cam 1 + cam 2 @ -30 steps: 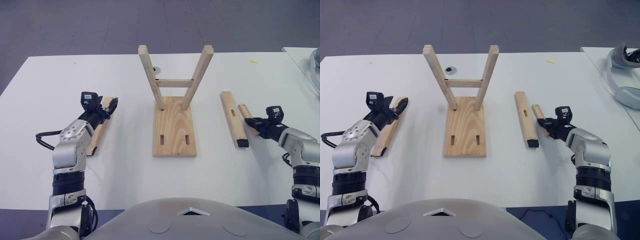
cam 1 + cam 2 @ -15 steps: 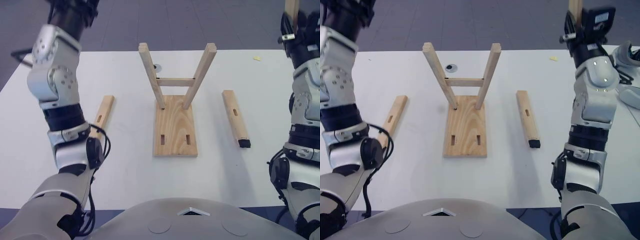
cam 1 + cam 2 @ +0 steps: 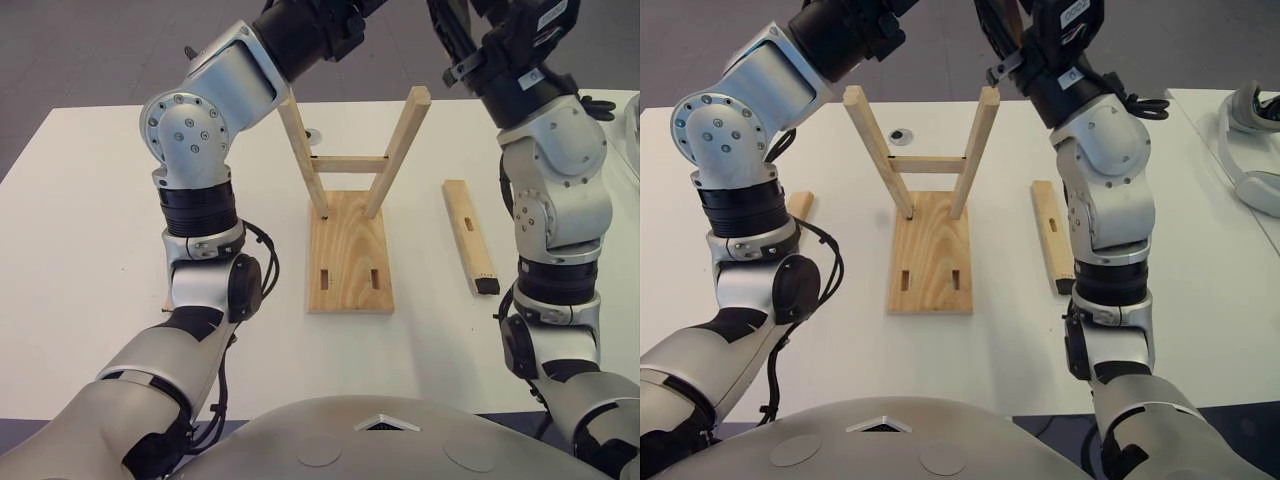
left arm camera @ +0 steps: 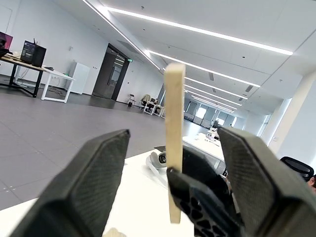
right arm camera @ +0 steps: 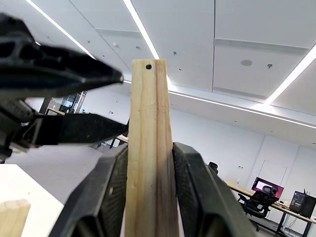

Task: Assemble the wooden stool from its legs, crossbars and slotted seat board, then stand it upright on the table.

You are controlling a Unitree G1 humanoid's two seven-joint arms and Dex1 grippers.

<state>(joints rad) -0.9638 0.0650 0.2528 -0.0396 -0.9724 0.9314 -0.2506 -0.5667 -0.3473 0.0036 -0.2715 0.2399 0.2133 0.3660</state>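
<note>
The right pincer [image 5: 148, 153] is clenched on a short wooden crossbar [image 5: 147, 118], high above the bench [image 3: 80, 200]. The left pincer [image 4: 173, 136] is spread wide, holding nothing. The seat board [image 3: 348, 262] lies mid-bench with two legs [image 3: 303, 150] up. The crossbar looks light and stiff; grab its middle.

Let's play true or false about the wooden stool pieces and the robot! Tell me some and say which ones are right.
1. Two legs stand up in the seat board. True.
2. The two slots at the board's near end have legs in them. False: both are empty.
3. The right end effector holds a wooden stick. True.
4. The loose leg on the right stands upright. False: it lies flat on the table.
5. The left end effector is shut tight. False: its fingers are spread apart.
</note>
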